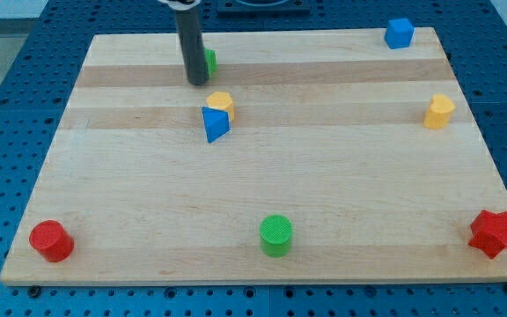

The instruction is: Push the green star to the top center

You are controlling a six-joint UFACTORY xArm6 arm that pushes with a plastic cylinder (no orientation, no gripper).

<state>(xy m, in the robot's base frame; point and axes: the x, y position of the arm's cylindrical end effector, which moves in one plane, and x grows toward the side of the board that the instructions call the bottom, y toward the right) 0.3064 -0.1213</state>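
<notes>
The green star [210,62] lies near the view's top, left of centre, and only a small green part shows from behind the rod. My tip [197,83] rests on the board at the star's left side, touching or nearly touching it. The dark rod rises from there to the view's top edge.
A yellow block [222,106] and a blue triangular block [214,124] sit together just below the tip. A blue cube [399,33] is at the top right, a yellow block [439,112] at right, a red star [495,233] bottom right, a green cylinder [275,235] bottom centre, a red cylinder [51,241] bottom left.
</notes>
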